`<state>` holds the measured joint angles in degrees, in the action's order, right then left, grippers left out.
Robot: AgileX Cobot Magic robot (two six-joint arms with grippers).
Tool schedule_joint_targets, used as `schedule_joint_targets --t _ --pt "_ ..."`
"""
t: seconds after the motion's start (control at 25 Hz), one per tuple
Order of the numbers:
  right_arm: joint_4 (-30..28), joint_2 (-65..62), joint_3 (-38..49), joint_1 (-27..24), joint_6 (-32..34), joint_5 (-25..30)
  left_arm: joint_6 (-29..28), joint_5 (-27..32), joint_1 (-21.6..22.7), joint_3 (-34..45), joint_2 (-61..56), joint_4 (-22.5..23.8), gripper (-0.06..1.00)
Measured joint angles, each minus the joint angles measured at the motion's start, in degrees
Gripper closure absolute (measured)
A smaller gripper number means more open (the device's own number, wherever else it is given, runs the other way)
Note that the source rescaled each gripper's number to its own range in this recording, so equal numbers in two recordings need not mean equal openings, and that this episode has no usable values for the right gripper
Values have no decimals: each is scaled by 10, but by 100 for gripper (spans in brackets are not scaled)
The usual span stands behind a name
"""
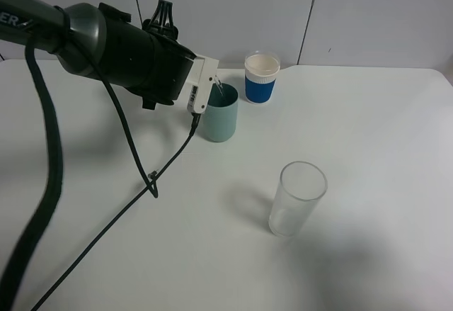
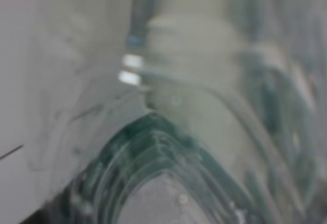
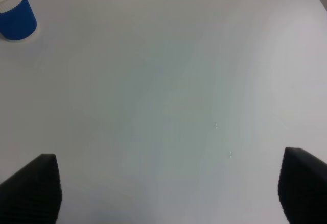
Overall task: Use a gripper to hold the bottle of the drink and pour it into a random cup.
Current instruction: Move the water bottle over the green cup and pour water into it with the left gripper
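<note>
While the left gripper clamps the bottle, tipped over the teal cup at upper centre, the right gripper hangs wide apart above the white table.

Item 1, my left arm: enters from the upper left of the high view and reaches toward the middle, sloping slightly down.
Item 2, my left gripper: bulky black body, black jaws clamped tight on the bottle.
Item 3, my cable: black, hanging slack below the arm.
Item 4, my right gripper: 2 black ribbed fingers spread wide apart, facing down.
</note>
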<state>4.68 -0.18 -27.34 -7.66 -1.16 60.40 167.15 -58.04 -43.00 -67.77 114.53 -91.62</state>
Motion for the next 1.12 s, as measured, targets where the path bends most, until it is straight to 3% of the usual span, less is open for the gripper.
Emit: schedule_joint_targets --t 1.12 --pt "0 0 0 0 0 0 8 -2 0 0 0 0 94"
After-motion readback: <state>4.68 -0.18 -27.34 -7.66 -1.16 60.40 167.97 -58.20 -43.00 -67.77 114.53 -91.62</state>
